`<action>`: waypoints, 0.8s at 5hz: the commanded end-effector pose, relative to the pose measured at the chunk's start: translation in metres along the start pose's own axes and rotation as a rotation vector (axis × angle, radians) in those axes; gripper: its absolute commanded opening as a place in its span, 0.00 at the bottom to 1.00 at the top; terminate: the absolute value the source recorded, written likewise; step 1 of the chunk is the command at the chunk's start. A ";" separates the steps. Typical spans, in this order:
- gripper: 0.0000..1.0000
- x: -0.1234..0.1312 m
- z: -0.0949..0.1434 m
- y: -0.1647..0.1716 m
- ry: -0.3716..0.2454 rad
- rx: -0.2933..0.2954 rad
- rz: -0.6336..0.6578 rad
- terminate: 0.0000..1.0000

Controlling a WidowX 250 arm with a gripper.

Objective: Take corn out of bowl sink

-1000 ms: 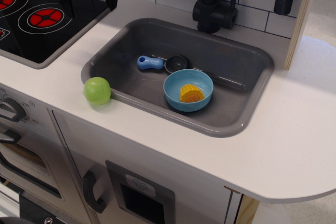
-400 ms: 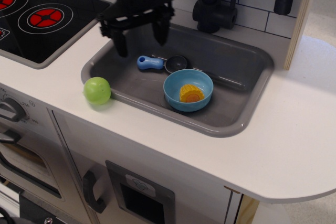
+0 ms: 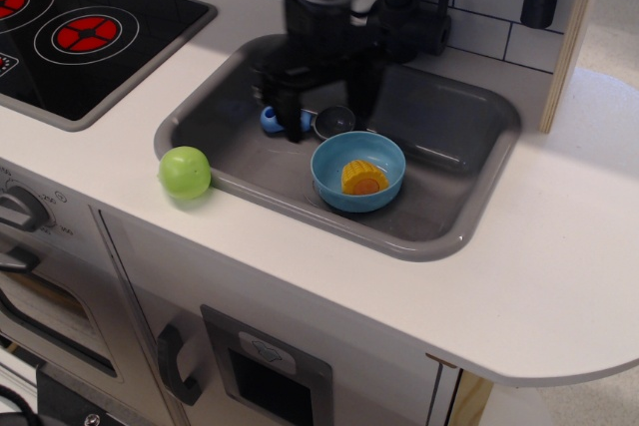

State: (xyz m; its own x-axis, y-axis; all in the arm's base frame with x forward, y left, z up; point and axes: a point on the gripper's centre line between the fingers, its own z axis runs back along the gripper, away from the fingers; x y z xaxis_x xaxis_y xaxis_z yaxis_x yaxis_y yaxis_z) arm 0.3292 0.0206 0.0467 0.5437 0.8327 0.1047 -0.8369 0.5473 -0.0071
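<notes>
Glossy plastic bowl [image 3: 384, 190], ridged matt corn [image 3: 362, 178], smooth grey sink [image 3: 439, 236], glossy green ball [image 3: 185, 172].

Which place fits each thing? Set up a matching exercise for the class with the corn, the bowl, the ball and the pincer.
Things:
1. corn
2. bowl
3. ball
4. pincer

Places:
A. on the counter by the sink's left edge
B. over the sink, behind the bowl
C. inside the bowl
D. on the sink floor

Pairs: 1-C, 2-D, 3-A, 4-B
</notes>
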 end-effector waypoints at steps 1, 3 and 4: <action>1.00 -0.005 -0.010 -0.033 -0.069 -0.053 0.054 0.00; 1.00 -0.008 -0.021 -0.036 -0.090 -0.065 0.063 0.00; 1.00 -0.011 -0.027 -0.036 -0.110 -0.068 0.054 0.00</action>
State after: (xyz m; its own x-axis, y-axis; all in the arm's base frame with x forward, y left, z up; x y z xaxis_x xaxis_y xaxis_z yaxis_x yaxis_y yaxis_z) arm 0.3464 -0.0041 0.0055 0.4901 0.8499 0.1935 -0.8607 0.5069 -0.0464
